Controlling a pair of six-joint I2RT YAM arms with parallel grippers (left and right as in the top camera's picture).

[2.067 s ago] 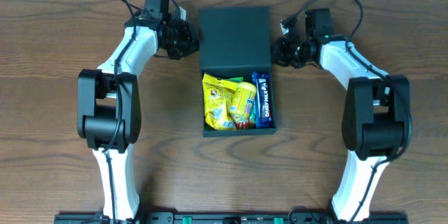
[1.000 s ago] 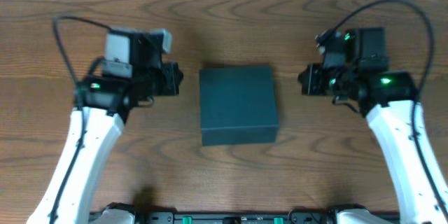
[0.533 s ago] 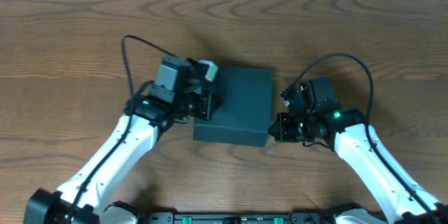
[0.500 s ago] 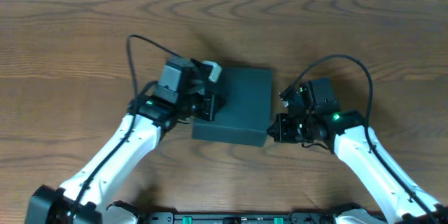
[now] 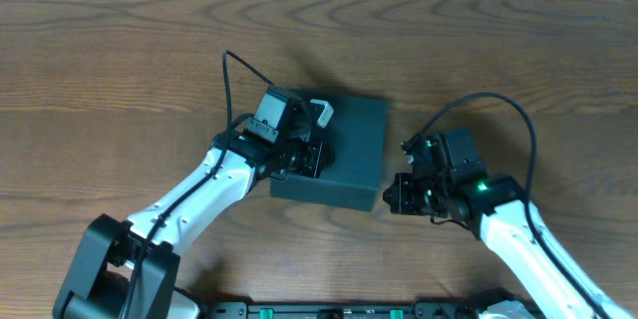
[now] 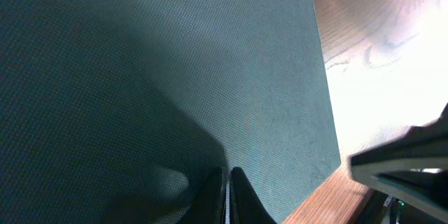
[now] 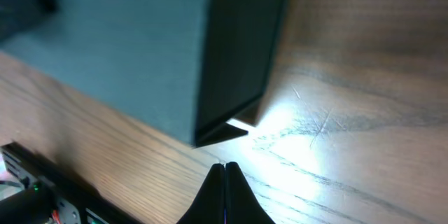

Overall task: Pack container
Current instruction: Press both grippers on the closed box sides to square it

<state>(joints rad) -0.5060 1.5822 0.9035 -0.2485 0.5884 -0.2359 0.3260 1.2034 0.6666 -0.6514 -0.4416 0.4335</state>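
The container (image 5: 351, 150) is a dark teal-black box with its flap lid down, lying slightly askew at the middle of the table. My left gripper (image 5: 317, 152) is shut and empty, its fingertips (image 6: 227, 182) resting over the lid (image 6: 175, 70) on the box's left part. My right gripper (image 5: 392, 197) is shut and empty, its fingertips (image 7: 225, 171) low over the wood just off the box's near right corner (image 7: 231, 122). That corner's lid edge stands a little proud of the box. The box's contents are hidden.
The wooden table (image 5: 120, 80) runs all round the box. The table's front rail (image 5: 329, 309) runs between the two arm bases. The right arm's cable (image 5: 498, 105) loops above its wrist.
The lid went from open to shut over the snacks. Both arms then came in to the box; my left gripper moved right onto the lid and the box turned slightly.
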